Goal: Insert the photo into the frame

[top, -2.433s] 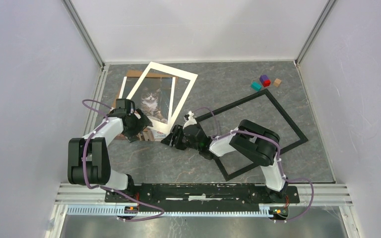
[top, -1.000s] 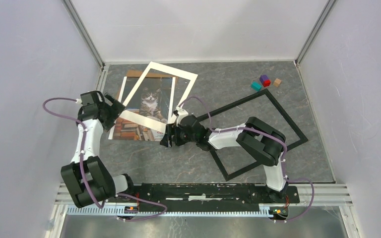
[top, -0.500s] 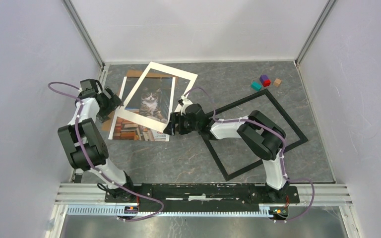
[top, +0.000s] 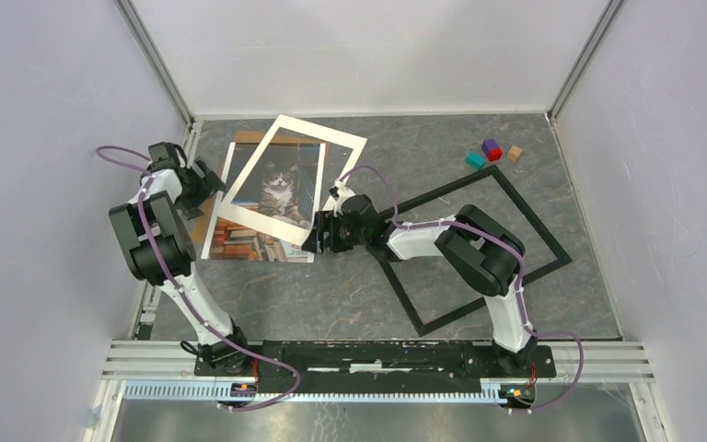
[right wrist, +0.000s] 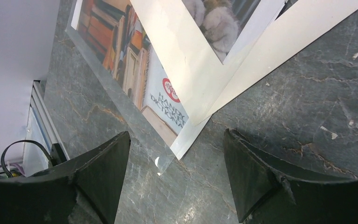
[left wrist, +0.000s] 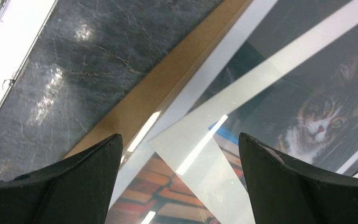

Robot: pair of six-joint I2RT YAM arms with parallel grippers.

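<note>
Frame (top: 532, 216): thin black open rectangle, flat on the grey marbled worktop (top: 331, 304), right of centre, skewed, one corner towards the near edge. Nothing inside it but bare top.

Right gripper (top: 316, 238) is low at the near-right corner of the paper stack. Jaws spread, holding nothing. Its wrist view shows that corner lying between the fingers (right wrist: 98, 172).

Photo (top: 279, 189): glossy cat print, far-left part of the top, well apart from the frame and to its left. Long axis runs near to far, slightly tilted. The white card mat (top: 324, 134) lies skewed across it. A clear sheet (right wrist: 129, 116) is in the stack too, and brown backing board (top: 250, 137) peeks out at the far end.

Left gripper (top: 204, 184) is at the stack's left edge, released and empty.

Judgement: the photo must travel right, so the right arm is nearer the target. The mat has to come off first.

Small coloured blocks (top: 490, 152) sit towards the far-right corner.
</note>
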